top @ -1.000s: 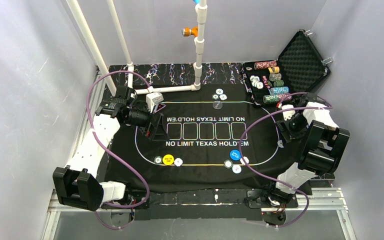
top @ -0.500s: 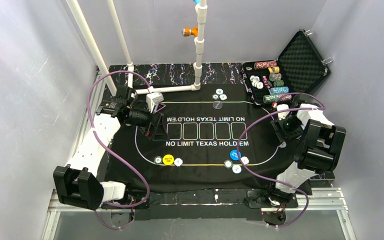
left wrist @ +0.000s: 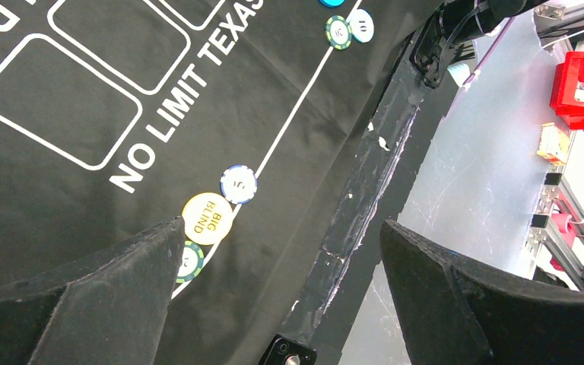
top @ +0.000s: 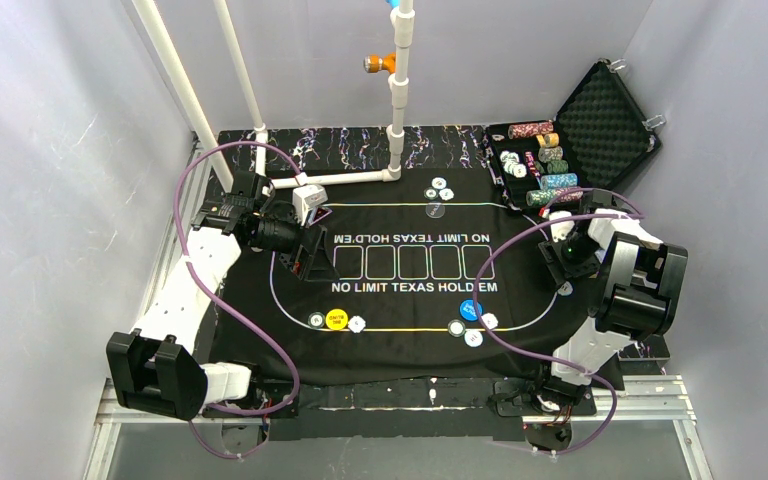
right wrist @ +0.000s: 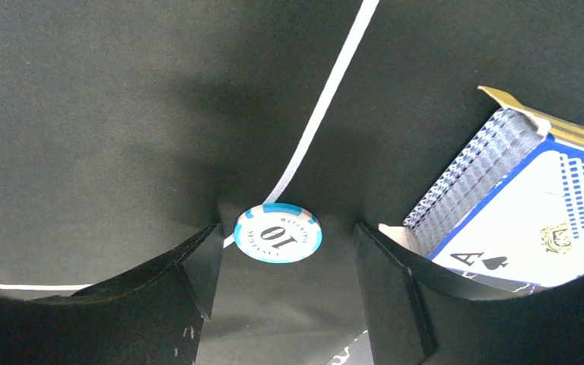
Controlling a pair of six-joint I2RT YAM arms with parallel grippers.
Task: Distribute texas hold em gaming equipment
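A white poker chip with a pale blue rim, marked "10" (right wrist: 277,232), lay flat on a white printed line of the black felt mat (right wrist: 106,114). It sat between the fingers of the right end effector (right wrist: 283,230). Those fingers stood apart, with a gap on either side of the chip, gripping nothing. Just beside it was an open blue-and-white card box (right wrist: 532,220) holding a deck with blue-patterned backs.

On the near side of the mat, the yellow "BIG BLIND" button disc (left wrist: 207,218) lay just beside a white blue-edged chip (left wrist: 239,184) and a green chip (left wrist: 190,262) half hidden by a finger. The left end effector (left wrist: 281,228) hung over the mat near them, fingers spread wide and empty. Farther right lay the round blue button disc (top: 471,310) with three chips near it, and a small cluster of chips (top: 439,189) lay at the far side.

The mat covered most of the worktop (top: 380,395). By its far right corner stood an open black foam-lined case (top: 600,120) with rows of chips. White plastic pipes (top: 397,110) rose at the back — pale grey walls (top: 50,200) closed in three sides.
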